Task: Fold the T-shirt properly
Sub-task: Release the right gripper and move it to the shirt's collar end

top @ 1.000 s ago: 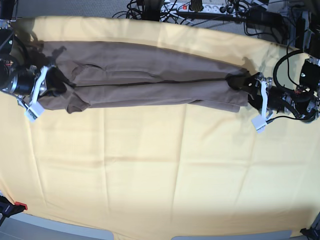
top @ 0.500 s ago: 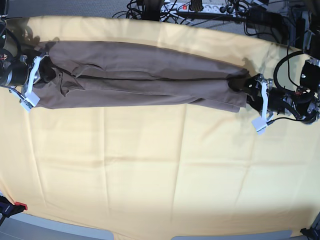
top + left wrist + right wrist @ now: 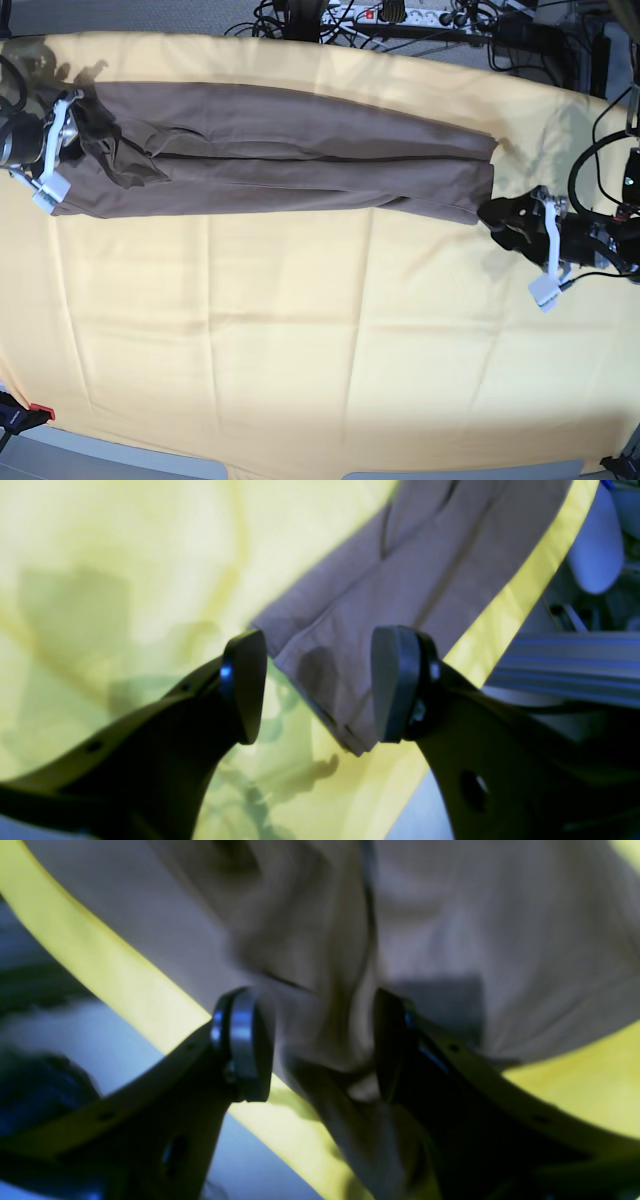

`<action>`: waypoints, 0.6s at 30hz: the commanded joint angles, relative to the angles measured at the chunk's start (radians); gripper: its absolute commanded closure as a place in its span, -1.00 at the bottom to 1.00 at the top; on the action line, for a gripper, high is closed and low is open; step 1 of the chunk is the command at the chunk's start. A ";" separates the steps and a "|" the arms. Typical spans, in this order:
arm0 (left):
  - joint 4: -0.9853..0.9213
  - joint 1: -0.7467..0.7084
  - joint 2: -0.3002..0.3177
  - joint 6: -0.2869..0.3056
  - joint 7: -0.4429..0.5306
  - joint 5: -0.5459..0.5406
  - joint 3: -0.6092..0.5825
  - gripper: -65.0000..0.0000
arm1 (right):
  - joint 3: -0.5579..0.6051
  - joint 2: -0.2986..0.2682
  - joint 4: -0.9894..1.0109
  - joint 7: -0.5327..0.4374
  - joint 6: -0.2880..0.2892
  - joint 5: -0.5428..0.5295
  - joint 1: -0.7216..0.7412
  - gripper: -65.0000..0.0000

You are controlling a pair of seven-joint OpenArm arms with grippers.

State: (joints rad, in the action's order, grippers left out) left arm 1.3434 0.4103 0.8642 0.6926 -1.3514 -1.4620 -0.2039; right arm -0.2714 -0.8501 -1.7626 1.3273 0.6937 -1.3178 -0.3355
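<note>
Along the counter's far edge, on the yellow cloth, the T-shirt is lying between the wide, empty left end effector and the parted right end effector, whose fingers are straddling its bunched end.

Robotics lab: cable tangle, power strip behind yellow-clothed table.

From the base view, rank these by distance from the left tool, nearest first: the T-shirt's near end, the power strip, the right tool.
1. T-shirt: its end lies just beside the left tool, toward the table's middle.
2. Power strip: off the yellow cloth, at the top edge.
3. Right tool: at the T-shirt's far end, across the table.
</note>
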 commanded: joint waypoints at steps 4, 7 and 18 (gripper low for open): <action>0.011 0.022 0.026 0.006 -0.011 -0.022 0.126 -0.08 | -0.090 -0.034 -0.012 0.069 0.004 -0.134 0.006 0.00; 0.011 0.022 0.025 0.006 -0.010 -0.022 0.219 -0.08 | -0.161 -0.034 -0.011 0.069 0.004 -0.166 0.006 0.00; 0.011 -0.006 0.022 0.006 -0.034 -0.022 0.446 0.02 | -0.215 0.189 -0.004 -0.441 0.004 0.373 0.006 1.00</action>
State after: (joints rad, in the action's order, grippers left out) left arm 1.3430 0.3817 0.8639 0.6926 -1.3930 -1.4601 0.2291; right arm -0.4778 -0.6292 -1.7535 0.9096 0.6926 -0.9184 -0.3386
